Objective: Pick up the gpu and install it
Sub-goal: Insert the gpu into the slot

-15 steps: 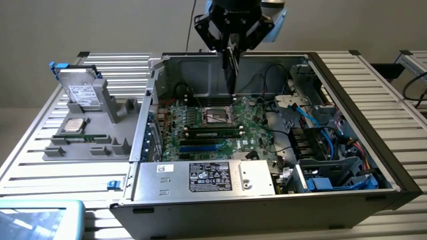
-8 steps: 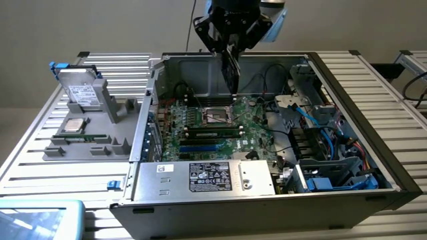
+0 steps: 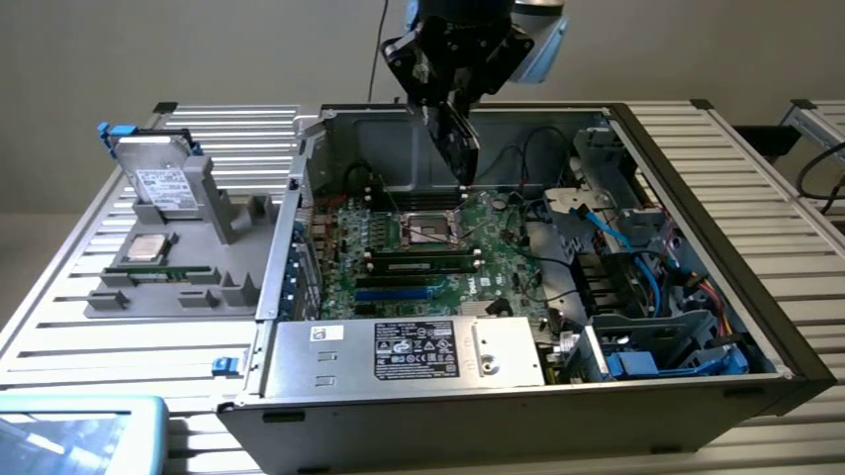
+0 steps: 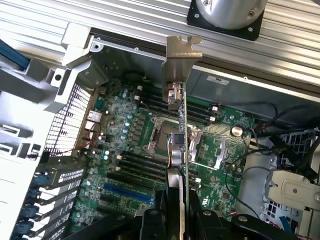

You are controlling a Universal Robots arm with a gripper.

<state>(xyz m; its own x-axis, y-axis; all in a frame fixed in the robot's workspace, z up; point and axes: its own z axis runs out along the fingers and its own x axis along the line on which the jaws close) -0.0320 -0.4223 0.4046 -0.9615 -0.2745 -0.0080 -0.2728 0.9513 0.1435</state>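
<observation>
Hand (image 3: 446, 97): clamped on the body of the gpu (image 3: 457, 148), raised over the open computer case (image 3: 719, 332). Nothing else is touching the card.

Counter (image 3: 739, 148): slatted metal. It carries the case and, on the exterior view's left, a grey parts tray (image 3: 172, 297) with a hard drive (image 3: 165, 183) standing in it.

Case: lying on its side, panel off. Power supply (image 3: 410, 351) sits at the near edge, and cables and drive bays are on the exterior view's right.

Motherboard (image 3: 500, 237): green, flat on the case floor. CPU socket (image 3: 429, 230) is roughly central. A blue slot (image 3: 396, 294) lies between the socket and the power supply.

Gpu: not seated. Its long axis runs roughly level from the hand toward the case's far wall, with the whole card clear of the board. In the wrist view it shows edge-on, crossing the socket, with its silver bracket (image 4: 183, 52) at the far end from the hand. Judged from both views, the card hangs over the socket area, not over the blue slot, which lies off toward the power supply.
</observation>
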